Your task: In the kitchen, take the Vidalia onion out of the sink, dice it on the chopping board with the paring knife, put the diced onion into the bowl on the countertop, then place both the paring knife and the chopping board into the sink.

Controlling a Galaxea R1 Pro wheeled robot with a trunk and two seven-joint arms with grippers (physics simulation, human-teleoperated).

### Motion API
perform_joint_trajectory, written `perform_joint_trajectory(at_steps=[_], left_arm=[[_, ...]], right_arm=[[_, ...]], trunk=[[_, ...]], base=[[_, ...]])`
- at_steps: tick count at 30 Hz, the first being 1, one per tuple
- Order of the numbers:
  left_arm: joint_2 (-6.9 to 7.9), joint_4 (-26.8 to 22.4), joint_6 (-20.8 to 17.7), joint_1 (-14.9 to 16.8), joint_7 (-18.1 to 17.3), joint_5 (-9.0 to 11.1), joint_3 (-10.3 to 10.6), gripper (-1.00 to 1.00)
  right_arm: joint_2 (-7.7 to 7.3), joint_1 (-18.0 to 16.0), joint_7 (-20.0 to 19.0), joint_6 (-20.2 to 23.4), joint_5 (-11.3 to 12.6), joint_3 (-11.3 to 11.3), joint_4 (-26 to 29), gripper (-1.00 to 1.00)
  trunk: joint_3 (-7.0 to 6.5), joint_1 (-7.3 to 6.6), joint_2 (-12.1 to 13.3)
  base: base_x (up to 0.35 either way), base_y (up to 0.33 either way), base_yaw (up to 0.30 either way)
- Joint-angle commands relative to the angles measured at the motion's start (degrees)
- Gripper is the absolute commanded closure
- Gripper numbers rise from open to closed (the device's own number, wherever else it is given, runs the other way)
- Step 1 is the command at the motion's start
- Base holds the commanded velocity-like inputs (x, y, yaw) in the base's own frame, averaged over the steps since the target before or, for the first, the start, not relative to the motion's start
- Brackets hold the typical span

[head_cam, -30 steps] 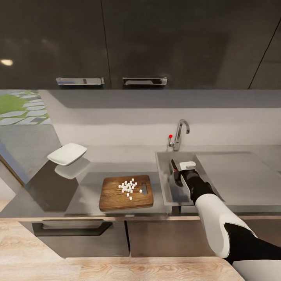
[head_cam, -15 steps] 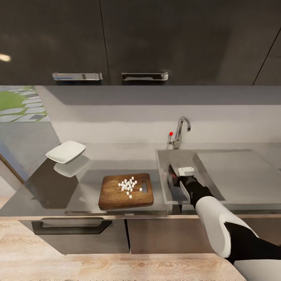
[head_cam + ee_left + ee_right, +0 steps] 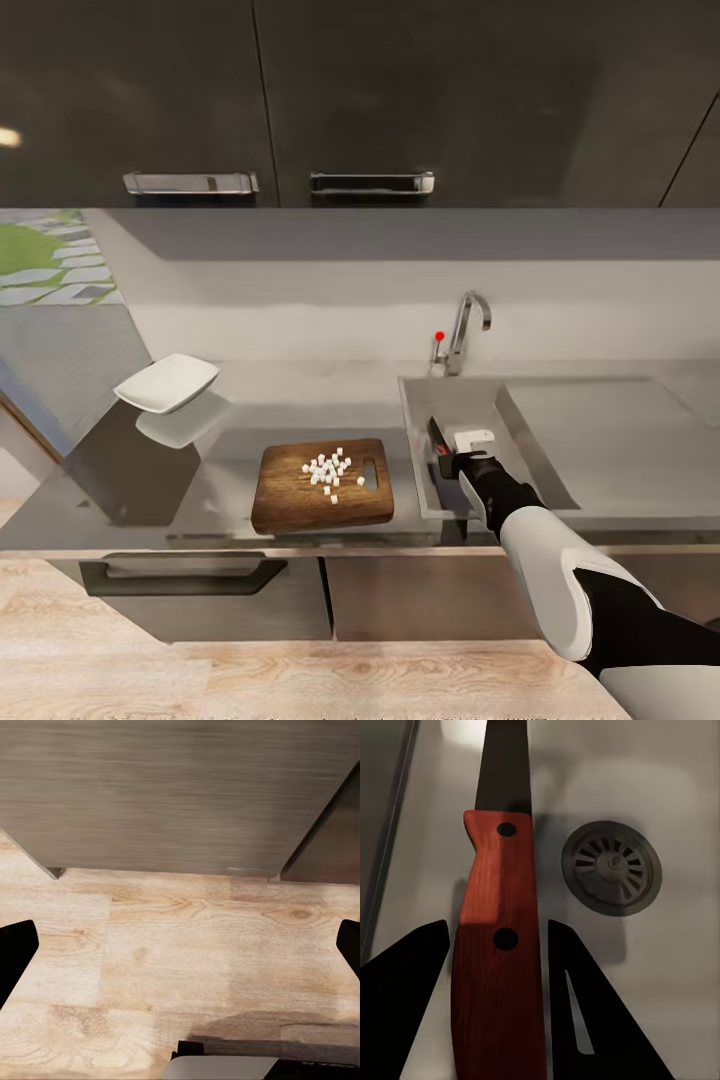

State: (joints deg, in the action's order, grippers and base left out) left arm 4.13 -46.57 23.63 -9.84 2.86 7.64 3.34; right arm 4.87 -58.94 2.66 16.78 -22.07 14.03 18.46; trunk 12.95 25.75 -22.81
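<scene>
My right gripper (image 3: 447,456) reaches down into the sink (image 3: 462,400), open around the paring knife (image 3: 436,445). In the right wrist view the reddish handle of the paring knife (image 3: 499,915) sits between the two fingers of the right gripper (image 3: 497,926), its dark blade pointing away, beside the round drain (image 3: 611,868). The wooden chopping board (image 3: 295,498) lies on the countertop (image 3: 250,420) left of the sink, with diced onion (image 3: 328,470) piled near its handle slot. The white bowl (image 3: 167,382) stands at the far left. My left gripper (image 3: 184,937) hangs open over the wooden floor (image 3: 195,937).
A chrome tap (image 3: 466,330) with a red dot stands behind the basin, and a flat drainboard (image 3: 610,440) lies to its right. Dark wall cabinets (image 3: 360,100) hang above. Cabinet fronts with a bar handle (image 3: 180,575) run below the counter edge.
The right gripper has sunk lower and slightly left into the sink with the knife. The head camera has shifted, so the whole scene sits a little higher in the picture.
</scene>
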Motion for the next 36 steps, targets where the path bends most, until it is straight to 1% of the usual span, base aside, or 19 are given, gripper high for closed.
perform_joint_trajectory(at_steps=[1, 12, 16, 21, 22, 33, 36], left_arm=[[0.09, -0.07, 0.12, 0.00, 0.30, 0.53, 0.35, -1.00], [0.09, -0.01, 0.10, 0.00, 0.30, 0.53, 0.35, -1.00], [0.09, -0.01, 0.11, 0.00, 0.30, 0.53, 0.35, -1.00], [0.01, 0.19, 0.10, 0.00, 0.30, 0.46, 0.35, -1.00], [0.01, 0.22, 0.10, 0.00, 0.30, 0.45, 0.35, -1.00], [-0.08, 0.60, 0.10, 0.00, 0.27, 0.44, 0.35, -1.00], [-0.08, 0.60, 0.10, 0.00, 0.25, 0.44, 0.35, -1.00]], right_arm=[[0.05, -0.04, 0.07, 0.27, -0.22, 0.21, 0.08, 1.00], [0.05, -0.04, 0.07, 0.28, -0.24, 0.21, 0.08, 1.00], [-0.53, -0.04, 0.07, 0.27, -0.18, 0.21, 0.02, 1.00], [-0.91, -0.04, 0.07, 0.27, -0.17, 0.21, 0.08, 1.00], [-0.96, -0.04, 0.07, 0.27, -0.17, 0.21, 0.08, -1.00], [-1.00, -0.04, 0.16, 0.27, -0.17, 0.21, 0.31, -1.00], [-0.98, -0.04, 0.23, 0.27, -0.17, 0.21, 0.85, -1.00]], trunk=[[0.19, 0.03, -0.11], [0.93, 0.03, -0.11], [1.27, 0.03, -0.11], [1.52, 0.03, -0.11], [1.52, 0.03, -0.11], [1.53, 0.03, -0.11], [1.35, 0.03, -0.11]], base=[[0.000, 0.000, 0.000], [0.000, 0.000, 0.000], [0.000, 0.000, 0.000], [0.000, 0.000, 0.000], [0.000, 0.000, 0.000], [0.000, 0.000, 0.000], [0.000, 0.000, 0.000]])
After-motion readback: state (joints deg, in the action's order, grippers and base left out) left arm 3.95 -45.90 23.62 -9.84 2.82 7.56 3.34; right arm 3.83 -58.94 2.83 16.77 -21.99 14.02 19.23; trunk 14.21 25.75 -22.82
